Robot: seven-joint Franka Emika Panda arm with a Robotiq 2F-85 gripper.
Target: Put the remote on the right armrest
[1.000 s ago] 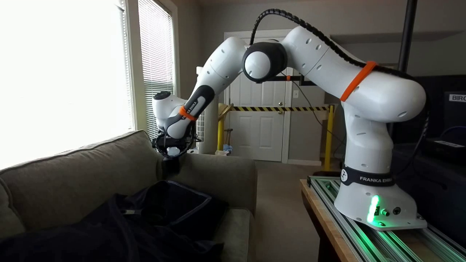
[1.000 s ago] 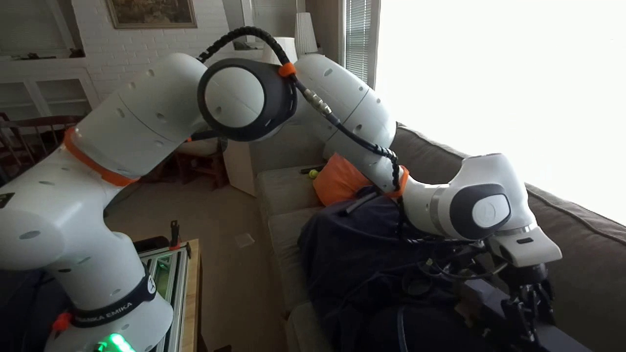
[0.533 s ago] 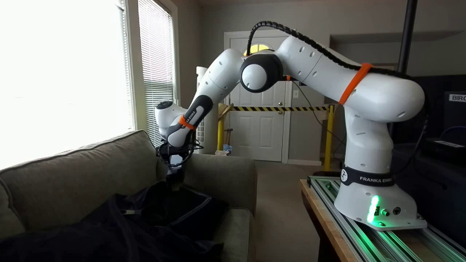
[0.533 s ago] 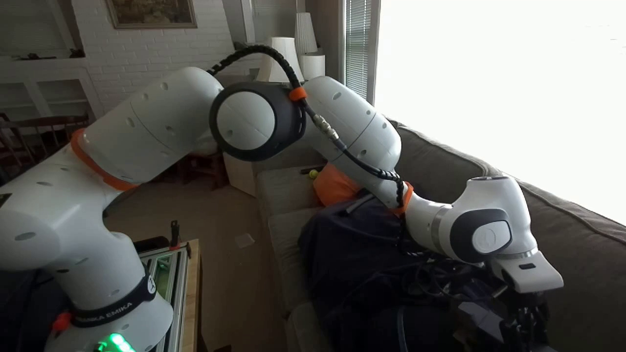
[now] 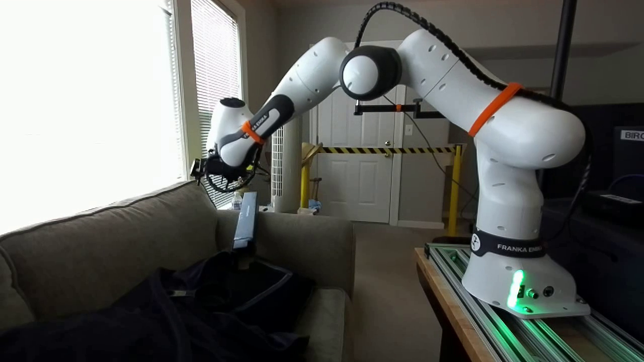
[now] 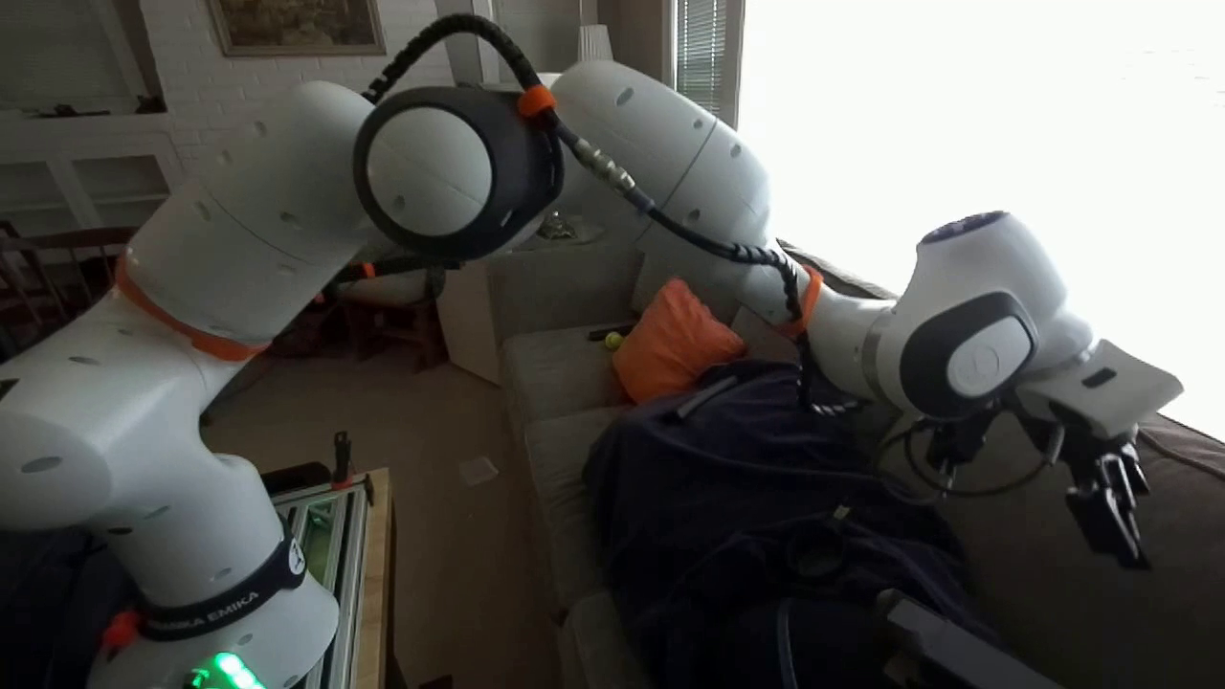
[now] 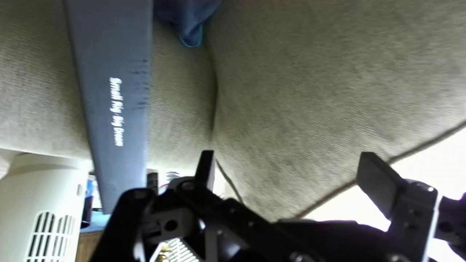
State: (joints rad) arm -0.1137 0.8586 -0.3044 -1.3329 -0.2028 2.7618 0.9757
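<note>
The black metal end effector (image 7: 290, 174) is spread wide, holding nothing. In an exterior view, the slim grey rectangular box (image 5: 245, 221) slants across the boxy beige-grey fabric right armrest (image 5: 304, 241); whether they touch is unclear.

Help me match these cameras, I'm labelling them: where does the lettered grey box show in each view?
In an exterior view: box, left of centre, just below mid-height; sofa back to its left.
In an exterior view: box, bottom right, cut off by the frame; sofa back to its upper right.
In the wrist view: box, left side, running down from the top edge; sofa back to its right.
Shared landmark: the sofa back.
</note>
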